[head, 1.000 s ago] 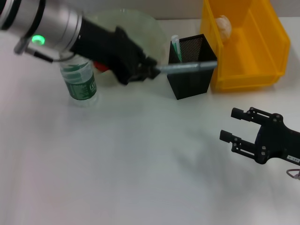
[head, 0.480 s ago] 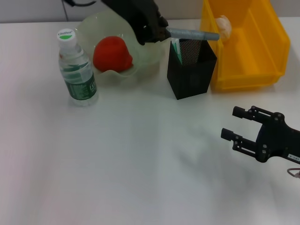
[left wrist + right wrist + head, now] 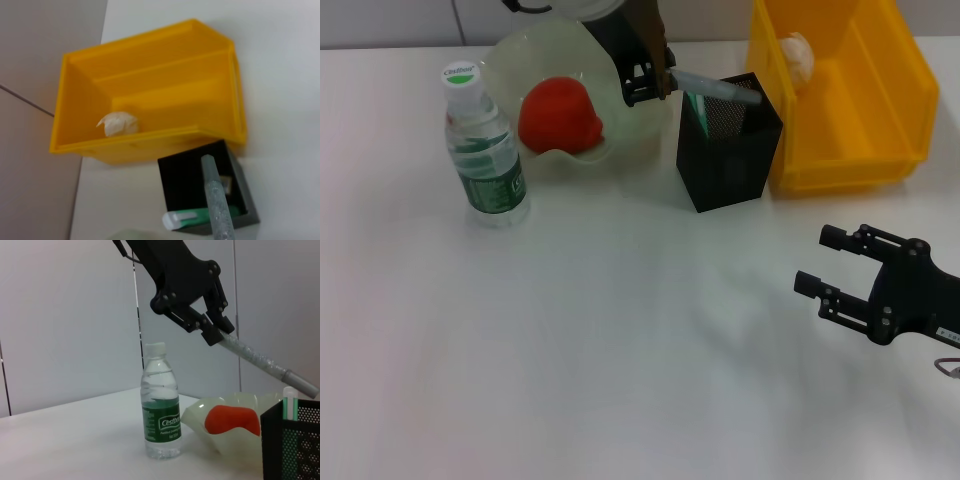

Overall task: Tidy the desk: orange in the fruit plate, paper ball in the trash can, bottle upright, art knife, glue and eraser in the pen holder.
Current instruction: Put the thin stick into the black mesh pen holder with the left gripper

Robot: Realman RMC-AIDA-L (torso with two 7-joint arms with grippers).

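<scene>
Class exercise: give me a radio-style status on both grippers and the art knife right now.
Left gripper shut on art knife, tip angled over pen holder. Right gripper open, idle, low over the table. Nothing blocking the holder's mouth.

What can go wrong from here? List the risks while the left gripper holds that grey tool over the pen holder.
1. The art knife sits steeply tilted in the left gripper, its tip above the pen holder; released now, it could catch the rim and fall outside.
2. The green glue stick already stands upright in the holder, so the knife may jam against it.
3. The left arm hangs close over the fruit plate and could bump it.
</scene>
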